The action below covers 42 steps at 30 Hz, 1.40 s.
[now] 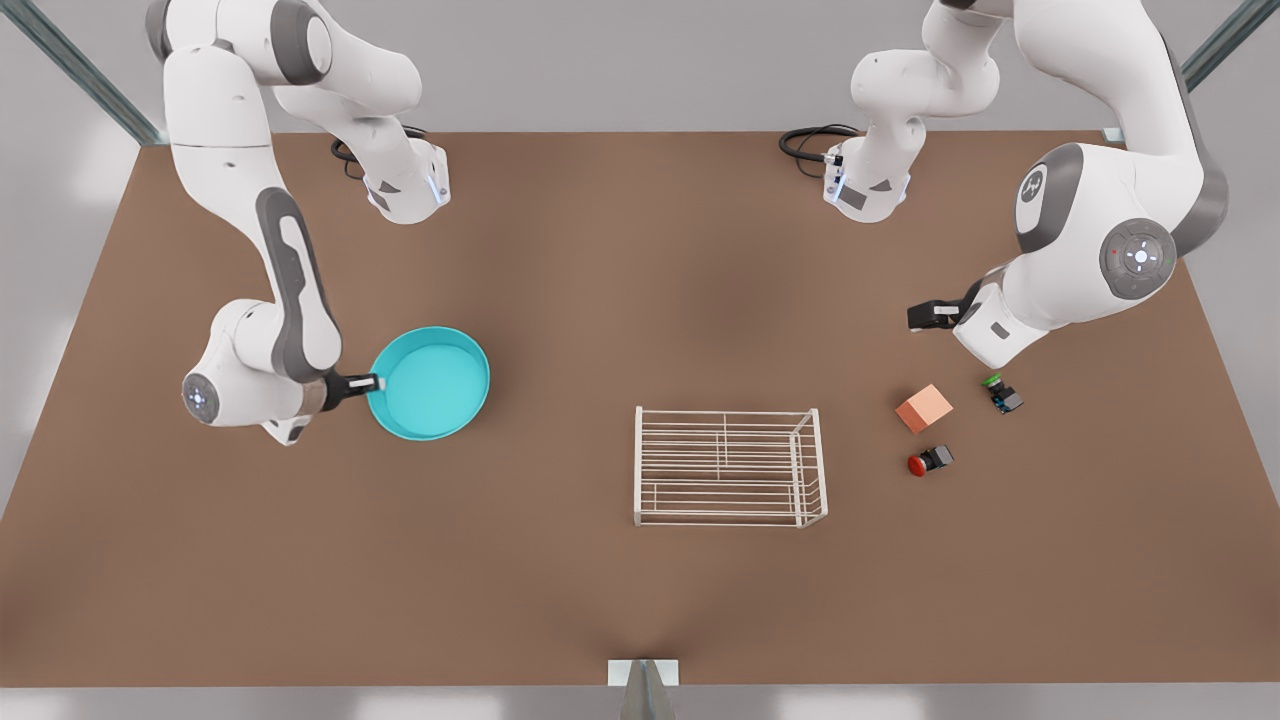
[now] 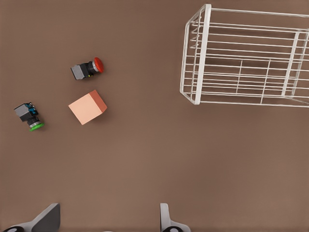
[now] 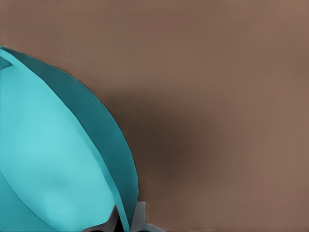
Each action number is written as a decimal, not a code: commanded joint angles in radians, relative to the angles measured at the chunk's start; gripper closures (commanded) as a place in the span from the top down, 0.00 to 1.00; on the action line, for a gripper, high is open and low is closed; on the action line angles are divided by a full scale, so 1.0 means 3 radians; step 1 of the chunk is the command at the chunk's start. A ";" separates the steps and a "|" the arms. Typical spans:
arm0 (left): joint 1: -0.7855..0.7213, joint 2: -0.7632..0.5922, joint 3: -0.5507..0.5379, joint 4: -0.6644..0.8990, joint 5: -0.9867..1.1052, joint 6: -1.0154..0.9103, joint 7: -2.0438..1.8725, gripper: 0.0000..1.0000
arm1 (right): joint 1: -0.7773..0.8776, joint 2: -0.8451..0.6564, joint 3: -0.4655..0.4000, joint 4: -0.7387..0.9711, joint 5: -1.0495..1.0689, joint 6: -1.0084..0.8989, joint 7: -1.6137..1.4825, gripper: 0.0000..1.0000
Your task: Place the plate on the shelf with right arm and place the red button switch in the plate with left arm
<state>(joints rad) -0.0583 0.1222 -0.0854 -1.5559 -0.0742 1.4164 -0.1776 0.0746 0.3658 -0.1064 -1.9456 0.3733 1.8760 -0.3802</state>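
Note:
The turquoise plate [image 1: 430, 383] is at the front view's left, and my right gripper [image 1: 375, 381] is shut on its rim. In the right wrist view the plate [image 3: 53, 164] looks tilted, its rim pinched between the fingers [image 3: 140, 217], with a shadow on the table beside it. The white wire shelf [image 1: 728, 466] [image 2: 246, 63] stands mid-table with nothing on it. The red button switch [image 1: 928, 461] [image 2: 88, 68] lies on its side at the front view's right. My left gripper [image 1: 915, 317] [image 2: 106, 224] hovers open, behind the switch and apart from it.
A salmon-pink cube [image 1: 923, 408] [image 2: 87, 107] and a green-capped switch [image 1: 1002, 393] [image 2: 29, 116] lie close to the red one. Both arm bases [image 1: 870, 190] stand at the table's far edge. Bare brown table [image 1: 600, 300] stretches between the plate and the shelf.

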 commanded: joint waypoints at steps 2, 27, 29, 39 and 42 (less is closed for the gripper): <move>0.0000 -0.0003 -0.0002 0.0001 0.0002 -0.0002 0.0004 1.00 | 0.0007 -0.0053 0.0155 0.0283 0.0060 -0.0562 0.0060 0.23; 0.0123 -0.0085 -0.0196 -0.0162 0.0181 -0.0145 -0.0119 1.00 | 0.1234 0.1138 0.0738 0.2794 0.0274 -0.0056 0.3067 0.23; 0.0123 -0.0085 -0.0196 -0.0162 0.0181 -0.0150 -0.0119 1.00 | 0.1346 0.1230 0.0733 0.2794 0.0274 0.0215 0.3164 0.23; 0.0123 -0.0080 -0.0201 -0.0147 0.0212 -0.0114 -0.0114 1.00 | 0.1709 0.1614 0.0677 0.3029 0.0269 0.0706 0.3445 0.24; 0.0123 -0.0080 -0.0201 -0.0147 0.0212 -0.0114 -0.0119 1.00 | 0.1771 0.1660 0.0605 0.3029 0.0269 0.0823 0.3456 0.25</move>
<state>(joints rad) -0.0228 0.0991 -0.1450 -1.6004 -0.0120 1.3798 -0.2088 0.6029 0.8632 0.0787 -1.0371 0.4579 2.0576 0.4010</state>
